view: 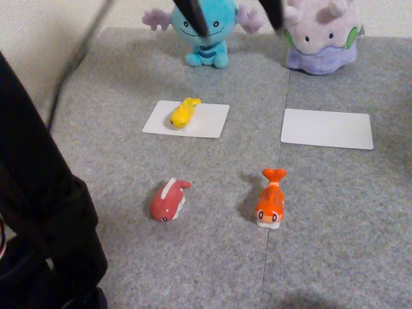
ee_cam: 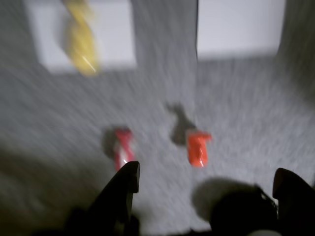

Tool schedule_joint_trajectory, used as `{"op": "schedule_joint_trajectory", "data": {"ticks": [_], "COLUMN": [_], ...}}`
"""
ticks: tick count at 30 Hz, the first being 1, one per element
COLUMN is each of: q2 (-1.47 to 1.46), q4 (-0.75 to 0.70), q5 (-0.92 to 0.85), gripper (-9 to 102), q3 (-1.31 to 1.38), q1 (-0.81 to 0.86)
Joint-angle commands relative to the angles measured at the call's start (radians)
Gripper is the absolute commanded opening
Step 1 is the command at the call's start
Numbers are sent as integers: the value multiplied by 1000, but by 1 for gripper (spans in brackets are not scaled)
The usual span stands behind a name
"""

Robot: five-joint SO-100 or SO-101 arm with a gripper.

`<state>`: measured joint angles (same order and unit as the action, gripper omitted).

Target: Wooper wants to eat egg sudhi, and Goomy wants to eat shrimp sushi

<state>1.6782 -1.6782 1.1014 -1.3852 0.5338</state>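
Here, by item:
Tool [ee_cam: 209, 179]: in the wrist view two dark fingers rise from the bottom edge, spread wide apart with nothing between them; in the other view two dark blurred prongs hang at the top edge in front of the plushes
Blue plush [view: 205, 38]: at the back of the grey tabletop [view: 335, 225], left in the other view; facing forward
Purple plush [view: 322, 38]: at the back, to the right of the blue one
Yellow fish [view: 183, 112]: lying on the left white card [view: 209, 122], in front of the blue plush; blurred in the wrist view
Right white card [view: 327, 129]: in front of the purple plush; bare
Orange fish [view: 271, 199]: on the tabletop, nearer the camera than the cards, below the right card's left end
Red fish [view: 168, 199]: on the tabletop, left of the orange fish, well apart
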Motion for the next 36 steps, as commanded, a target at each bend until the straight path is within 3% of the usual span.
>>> {"op": "schedule_joint_trajectory", "data": {"ticks": [1,8,17,36], "q2": [43,38,37,-29], "q4": [31,235,548,721], "q5": [-149,-304,-331,-314], "gripper": [32,31,31,16], "q3": [-127,-431,-730,-753], "q1": [143,238,242,342]}}
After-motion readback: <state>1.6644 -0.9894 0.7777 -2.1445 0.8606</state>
